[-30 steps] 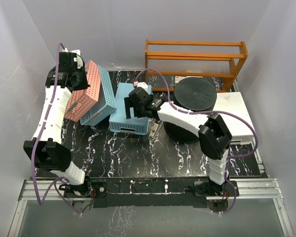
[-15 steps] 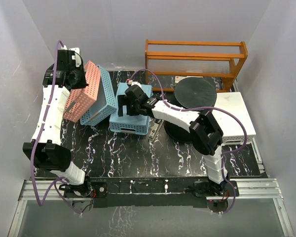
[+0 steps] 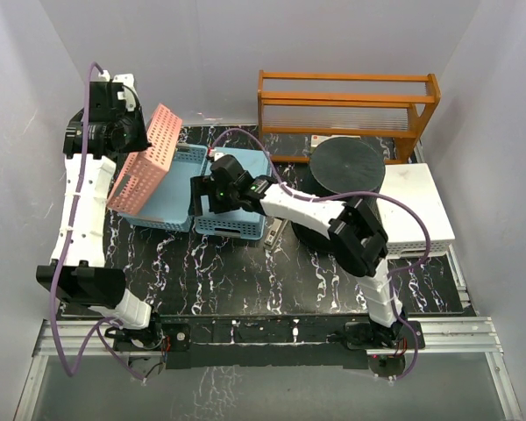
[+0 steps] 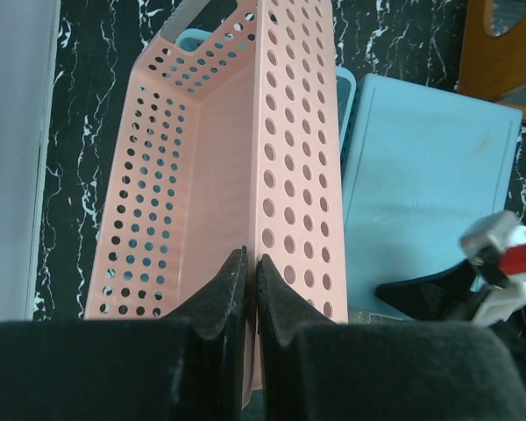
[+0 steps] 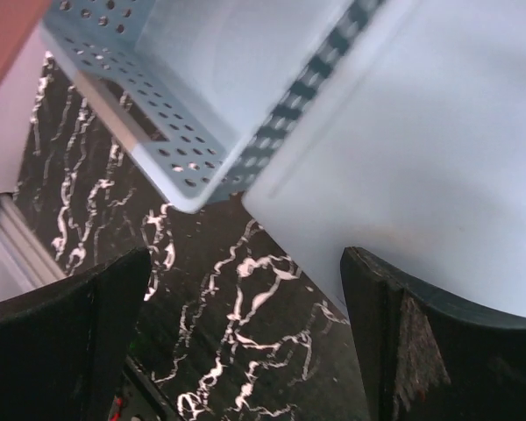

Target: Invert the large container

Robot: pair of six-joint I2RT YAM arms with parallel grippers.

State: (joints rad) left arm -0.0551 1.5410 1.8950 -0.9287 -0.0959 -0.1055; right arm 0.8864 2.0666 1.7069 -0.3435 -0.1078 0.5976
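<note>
This is a robotics lab cell, a staged test booth rather than a home or shop. Plain pale wall panels (image 3: 202, 53) close in a black, white-veined surface (image 3: 245, 272) on three sides, with an orange wooden rack (image 3: 348, 101) standing at the back. Opposite the rack, along the near edge, an aluminium rail (image 3: 460, 333) carries the bases of the left arm (image 3: 86, 197) and the right arm (image 3: 302, 203), both trailing purple cable (image 3: 60, 303). The props are plain test items: left of the rack, a pink perforated basket (image 3: 147, 162) and light-blue baskets (image 3: 245, 219); just in front of it, a black bucket (image 3: 346, 167) and a white basket (image 3: 416, 189).
</note>
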